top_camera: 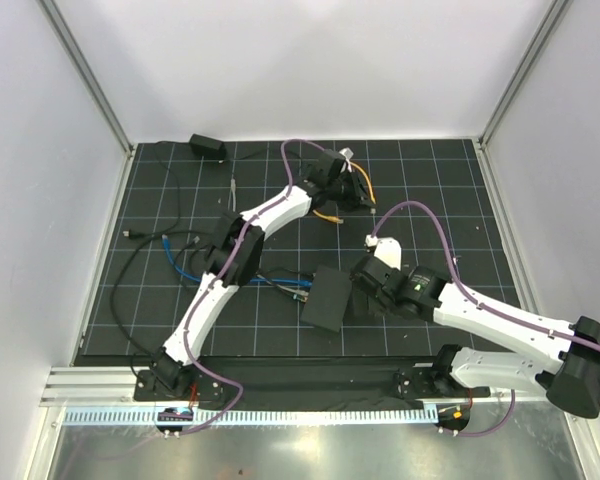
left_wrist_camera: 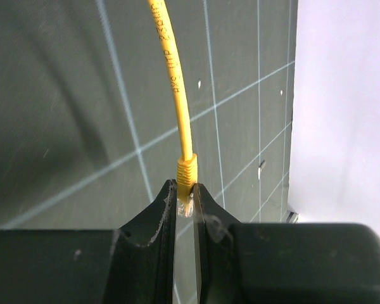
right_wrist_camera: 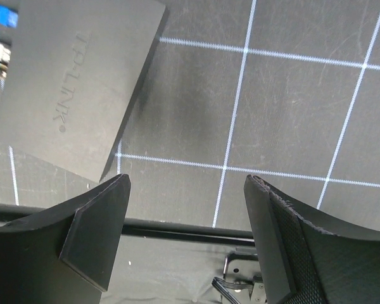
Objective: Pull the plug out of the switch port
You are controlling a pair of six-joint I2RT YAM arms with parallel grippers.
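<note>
Clamping the yellow plug, your left gripper holds it clear of the switch; your right gripper, spread, hovers nearby, probably for bracing.

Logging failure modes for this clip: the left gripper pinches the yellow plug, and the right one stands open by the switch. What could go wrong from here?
1. The left gripper pinches the yellow plug by its clear tip only. Tension in the cable could twist it loose.
2. The right gripper is open beside the switch, not on it. The box lies unrestrained, so a tug on the blue plug at its edge could shift it.
</note>
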